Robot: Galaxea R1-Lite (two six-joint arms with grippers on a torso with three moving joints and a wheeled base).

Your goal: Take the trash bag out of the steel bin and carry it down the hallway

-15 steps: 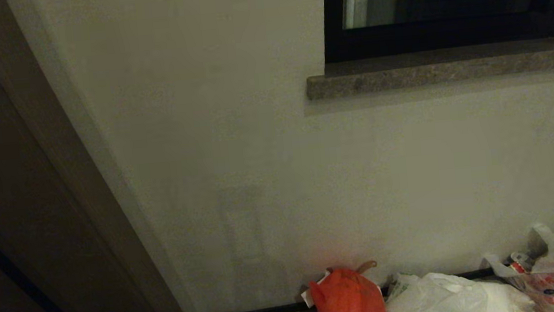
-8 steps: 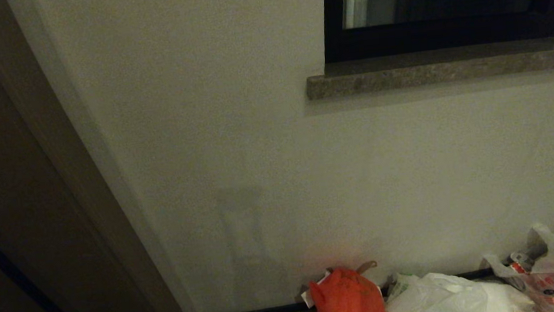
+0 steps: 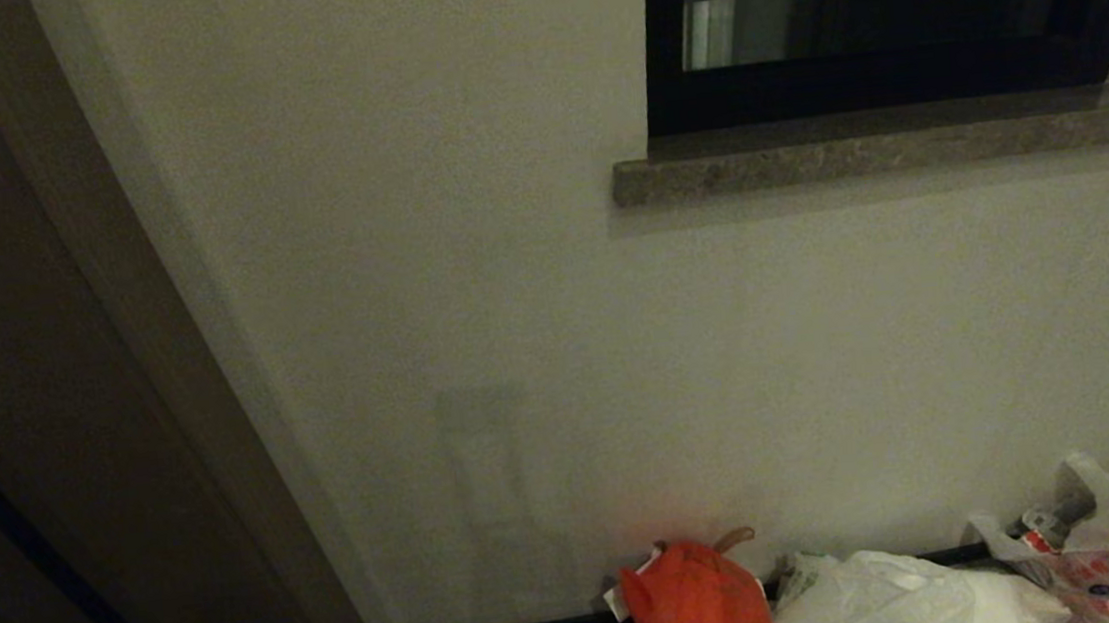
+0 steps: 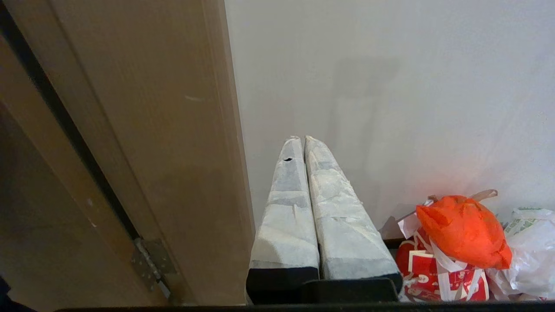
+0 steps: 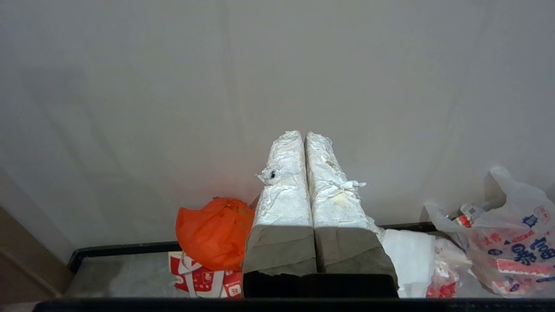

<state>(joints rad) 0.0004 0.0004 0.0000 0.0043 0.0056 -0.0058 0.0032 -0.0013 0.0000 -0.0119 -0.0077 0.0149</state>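
Two grippers appear, each with its taped fingers pressed together and holding nothing. The left gripper (image 4: pixel 302 138) and the right gripper (image 5: pixel 303 133) both point their tips at the pale hallway wall (image 5: pixel 260 65), without touching it.

A whitish plastic bag (image 5: pixel 412 255) with faint green print lies on the floor against the dark skirting (image 5: pixel 121 249). It sits low behind the roots of the right gripper's fingers, partly hidden by them and well apart from their tips. It matches the trash bag in look, but we cannot tell for certain.

On the robot's left of those fingers we note an orange bag (image 5: pixel 212 234) resting on a red-and-white carton (image 5: pixel 201 277). On their right slumps a white bag with red and blue print (image 5: pixel 511 255); its blue characters cannot be read, nor can the green print.

A brown door frame (image 4: pixel 164 130) stands just beside the left gripper's fingers, on the robot's left.
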